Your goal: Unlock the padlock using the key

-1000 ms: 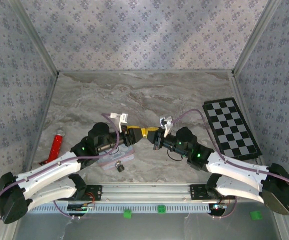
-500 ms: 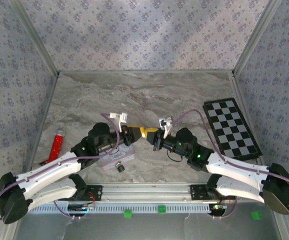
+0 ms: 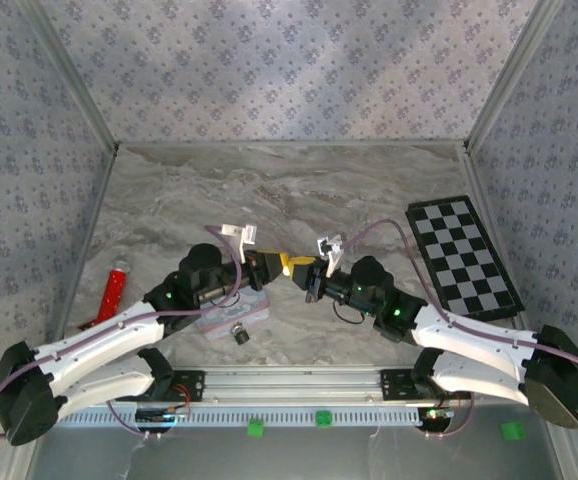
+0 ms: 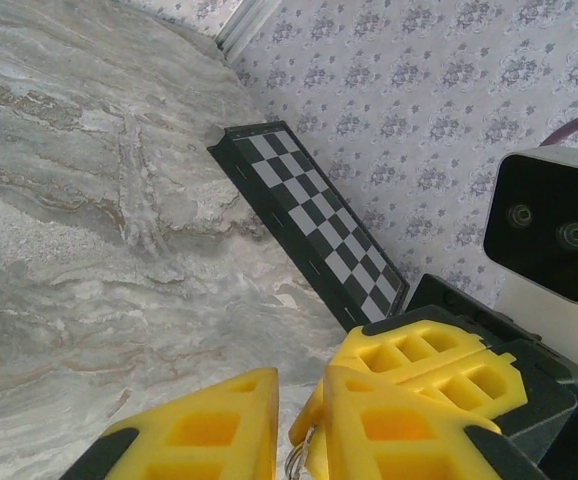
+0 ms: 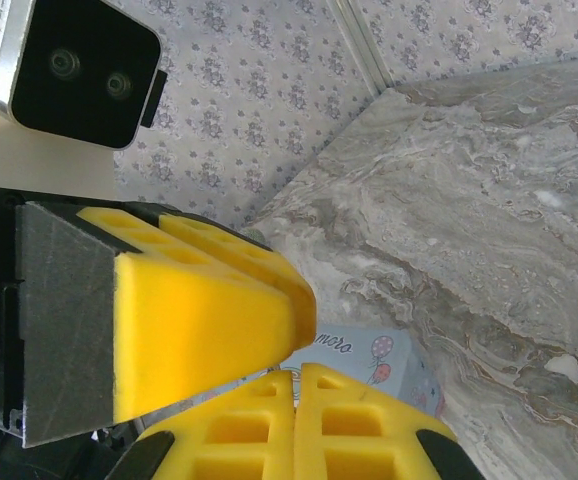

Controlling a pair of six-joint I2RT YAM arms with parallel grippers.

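The tiny dark padlock [image 3: 239, 335] lies on the table next to a pale blue tin [image 3: 231, 315], below my left arm. My two grippers meet tip to tip above the table. My right gripper [image 3: 301, 268] is shut, its yellow pads [image 4: 429, 365] pressed together. A thin metal ring of the key [image 4: 299, 462] pokes out at their tip. My left gripper [image 4: 301, 380] stands around that ring with a narrow gap between its fingers [image 5: 199, 320]. The right wrist view has the left gripper over the tin [image 5: 379, 355].
A black and white chequered board [image 3: 464, 255] lies at the right wall. A red stick-like object [image 3: 114, 290] lies at the left wall. Patterned walls enclose the marble table on three sides.
My left gripper's jaws have narrowed around the right gripper's tip. Both arms have stayed almost still.
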